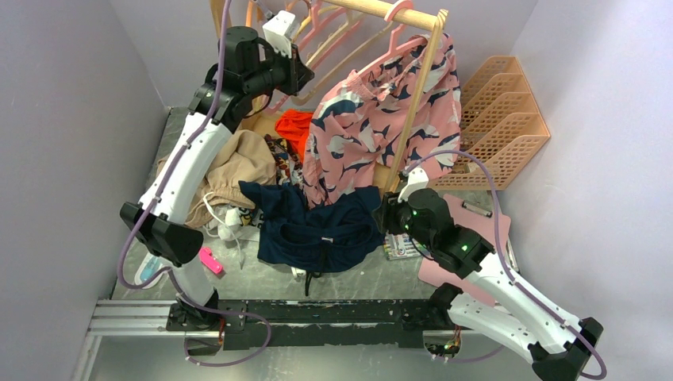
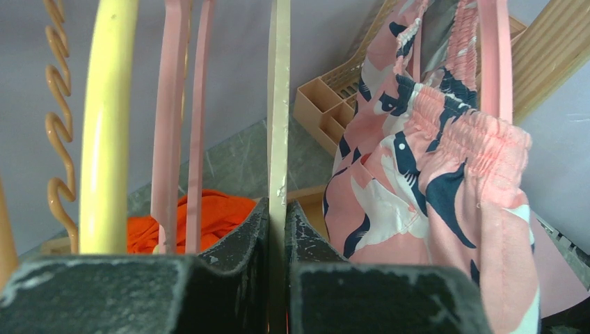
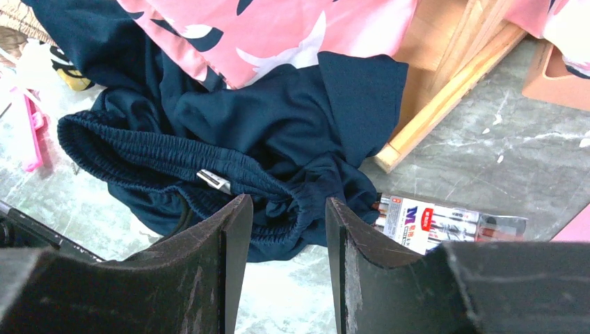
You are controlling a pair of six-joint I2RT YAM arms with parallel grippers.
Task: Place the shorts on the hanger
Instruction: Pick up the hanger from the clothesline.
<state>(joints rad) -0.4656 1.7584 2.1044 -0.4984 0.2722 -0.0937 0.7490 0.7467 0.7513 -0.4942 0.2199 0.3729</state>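
Note:
The navy shorts (image 1: 317,226) lie crumpled on the table between the arms, waistband and drawstring toward the front; they also show in the right wrist view (image 3: 243,132). My right gripper (image 1: 385,216) is open and empty at their right edge, with the bunched waistband just ahead of its fingertips (image 3: 285,202). My left gripper (image 1: 298,71) is raised at the clothes rack and shut on a thin bar of the cream hanger (image 2: 278,104), which hangs among the other hangers (image 1: 349,55). The hanger's hook is out of view.
Pink printed shorts (image 1: 381,119) hang on the wooden rack (image 1: 413,103), draping over the navy ones. Pink hangers (image 2: 177,104) and a yellow hanger (image 2: 104,125) flank the cream one. An orange garment (image 1: 292,127), tan garment (image 1: 238,163), pen pack (image 3: 445,223) and peach file organizer (image 1: 500,111) stand around.

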